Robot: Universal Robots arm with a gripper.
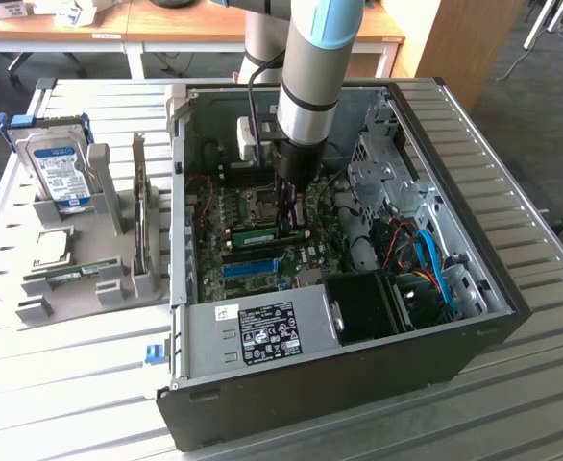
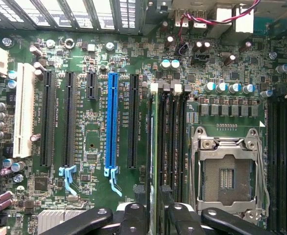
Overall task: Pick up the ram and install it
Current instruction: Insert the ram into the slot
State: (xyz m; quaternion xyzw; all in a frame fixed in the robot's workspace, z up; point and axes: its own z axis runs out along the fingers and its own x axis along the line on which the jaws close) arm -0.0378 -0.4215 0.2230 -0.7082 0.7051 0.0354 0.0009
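The ram (image 2: 155,147) stands on edge in a memory slot of the motherboard (image 2: 89,196), just beside the CPU socket (image 2: 229,171), between that socket and the long blue expansion slot (image 2: 112,120). In the exterior view the ram (image 1: 256,233) shows as a thin green strip next to the CPU socket (image 1: 262,202), deep inside the open computer case (image 1: 262,336).

The gripper (image 2: 155,213) hangs straight down over the end of the stick that lies farther from the case's rear ports. Its black fingers (image 2: 133,215) are parted, one on each side of the ram's upper edge, with a thin gap on both sides, so nothing is gripped. From the exterior view the gripper (image 1: 289,219) reaches down beside the CPU socket, its tips close to the board.

Outside the case, well apart from the CPU socket, a grey holder (image 1: 109,259) carries a blue-labelled hard drive (image 1: 59,173) and another green stick (image 1: 70,276).
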